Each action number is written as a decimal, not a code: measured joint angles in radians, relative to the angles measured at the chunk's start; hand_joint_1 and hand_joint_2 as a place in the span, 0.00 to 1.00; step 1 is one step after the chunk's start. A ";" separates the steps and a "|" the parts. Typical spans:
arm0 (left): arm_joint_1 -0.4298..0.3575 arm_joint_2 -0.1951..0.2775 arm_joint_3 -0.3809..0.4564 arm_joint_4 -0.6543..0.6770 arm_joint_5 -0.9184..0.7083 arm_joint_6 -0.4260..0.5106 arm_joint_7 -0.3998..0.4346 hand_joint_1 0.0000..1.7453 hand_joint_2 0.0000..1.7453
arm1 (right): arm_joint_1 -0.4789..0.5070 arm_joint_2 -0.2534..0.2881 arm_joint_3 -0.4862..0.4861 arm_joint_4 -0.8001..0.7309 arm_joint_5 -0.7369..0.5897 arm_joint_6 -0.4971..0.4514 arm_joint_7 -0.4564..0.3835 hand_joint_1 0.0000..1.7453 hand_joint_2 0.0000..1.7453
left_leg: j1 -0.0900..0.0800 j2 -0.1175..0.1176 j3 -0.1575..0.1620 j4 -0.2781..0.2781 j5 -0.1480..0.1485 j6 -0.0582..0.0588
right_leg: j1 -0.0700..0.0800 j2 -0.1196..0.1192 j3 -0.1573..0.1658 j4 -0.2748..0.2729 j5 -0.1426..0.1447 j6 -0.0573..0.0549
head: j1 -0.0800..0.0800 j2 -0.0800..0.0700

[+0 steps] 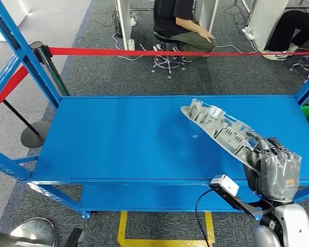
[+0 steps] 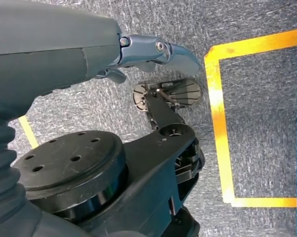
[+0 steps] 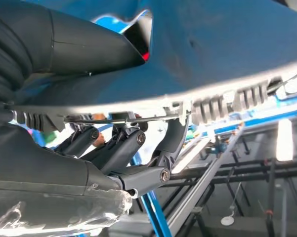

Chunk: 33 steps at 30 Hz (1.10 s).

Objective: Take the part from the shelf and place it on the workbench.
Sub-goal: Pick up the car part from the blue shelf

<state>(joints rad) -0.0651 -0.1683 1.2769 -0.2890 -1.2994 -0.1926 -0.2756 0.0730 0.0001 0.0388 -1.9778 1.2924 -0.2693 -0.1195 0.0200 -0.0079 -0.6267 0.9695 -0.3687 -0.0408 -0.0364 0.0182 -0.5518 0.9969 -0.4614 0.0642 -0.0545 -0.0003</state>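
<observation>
Our right hand (image 1: 278, 172) at four o'clock pinches the long grey part (image 1: 218, 126); we judge it light, stiff, better held mid-length

Smooth blue painted-metal shelf (image 1: 125, 139), pale grey ribbed plastic part (image 1: 218, 128), rough grey carpet (image 1: 145, 74)

A workshop or test lab: blue steel shelving (image 1: 145, 139), grey carpet with yellow floor tape (image 1: 123, 226), a red barrier belt (image 1: 145, 52), seated people beyond.
</observation>
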 joint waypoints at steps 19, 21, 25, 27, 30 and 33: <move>0.002 -0.008 0.013 -0.004 0.008 -0.017 -0.015 0.00 1.00 | 0.019 0.065 -0.022 -0.159 -0.071 -0.049 -0.068 1.00 1.00 | 0.000 0.000 -0.002 0.000 0.000 0.000 | 0.000 0.000 -0.002 0.000 0.000 0.000 | 0.000 0.000; 0.002 -0.009 0.013 -0.004 0.007 -0.017 -0.016 0.00 1.00 | 0.021 0.067 -0.022 -0.163 -0.070 -0.051 -0.070 1.00 1.00 | 0.000 0.000 -0.002 0.000 0.000 0.000 | 0.000 0.000 -0.002 0.000 0.000 0.000 | 0.000 0.000; 0.003 -0.009 0.013 -0.004 0.002 -0.017 -0.024 0.00 1.00 | 0.025 0.070 -0.023 -0.173 -0.078 -0.068 -0.077 1.00 1.00 | 0.000 0.000 -0.002 0.000 0.000 0.000 | -0.001 0.000 -0.002 0.000 0.000 0.000 | 0.000 0.000; 0.003 -0.009 0.013 -0.004 0.002 -0.017 -0.029 0.00 1.00 | 0.029 0.072 -0.023 -0.182 -0.090 -0.082 -0.080 1.00 1.00 | 0.000 0.000 -0.002 0.000 0.000 0.000 | -0.001 0.000 -0.002 0.000 0.000 0.000 | 0.000 0.000; 0.003 -0.009 0.013 -0.004 0.000 -0.017 -0.030 0.00 1.00 | 0.035 0.078 -0.028 -0.201 -0.116 -0.101 -0.096 1.00 1.00 | 0.000 0.000 -0.003 0.000 0.000 0.000 | -0.001 0.000 -0.003 0.000 0.000 0.000 | 0.000 0.000; 0.004 -0.009 0.014 -0.004 -0.001 -0.017 -0.031 0.00 1.00 | 0.039 0.087 -0.037 -0.225 -0.144 -0.112 -0.116 1.00 1.00 | 0.000 0.000 -0.003 0.000 0.000 0.000 | -0.001 0.000 -0.003 0.000 0.000 0.000 | 0.000 0.000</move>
<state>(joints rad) -0.0613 -0.1770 1.2904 -0.2926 -1.3004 -0.2094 -0.3069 0.1120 0.0871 0.0016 -2.2023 1.1484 -0.3817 -0.2355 0.0196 -0.0079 -0.6292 0.9695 -0.3688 -0.0409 -0.0371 0.0182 -0.5545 0.9969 -0.4615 0.0643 -0.0546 -0.0004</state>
